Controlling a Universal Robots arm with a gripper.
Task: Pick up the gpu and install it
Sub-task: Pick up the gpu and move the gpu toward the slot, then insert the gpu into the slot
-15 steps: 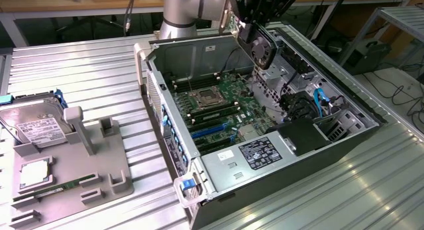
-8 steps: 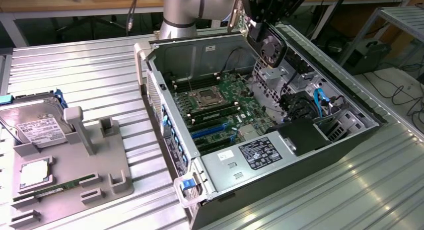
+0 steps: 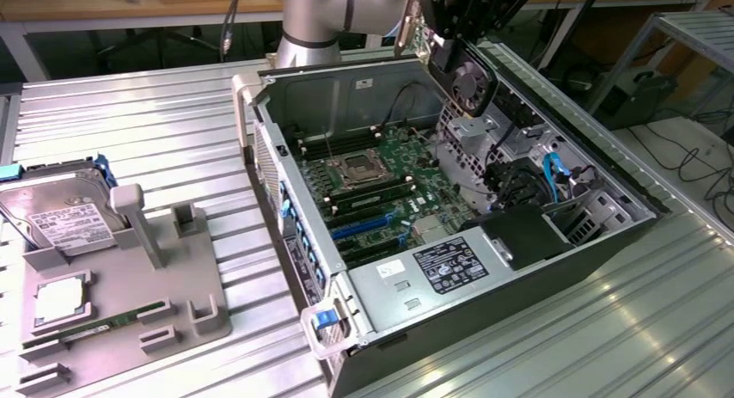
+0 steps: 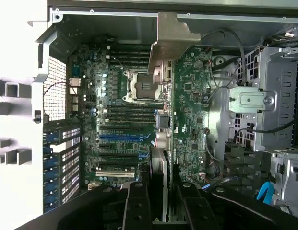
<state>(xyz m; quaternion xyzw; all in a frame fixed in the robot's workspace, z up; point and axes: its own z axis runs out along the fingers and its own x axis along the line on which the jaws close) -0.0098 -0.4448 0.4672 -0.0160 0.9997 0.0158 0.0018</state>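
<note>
The gpu (image 3: 468, 75), a green card with a black round fan and a silver bracket, hangs on edge above the far end of the open computer case (image 3: 287, 200). My gripper (image 3: 442, 20) is shut on it from above. In the wrist view the gpu (image 4: 187, 96) runs away from my gripper (image 4: 163, 211), with its silver bracket (image 4: 170, 33) at the far end. One black finger (image 4: 137, 206) presses on each side of the card. Below lies the motherboard (image 3: 379, 183) with its blue and black expansion slots (image 4: 120, 136). The card is clear of the slots.
Inside the case are a black box (image 3: 522, 235), blue cables (image 3: 553, 179) and a drive cage (image 4: 278, 96). A grey fixture (image 3: 115, 286) at the exterior view's left holds a hard drive (image 3: 64, 217), a RAM stick (image 3: 109, 321) and a processor (image 3: 58, 303). Everything rests on a ribbed metal table (image 3: 137, 123).
</note>
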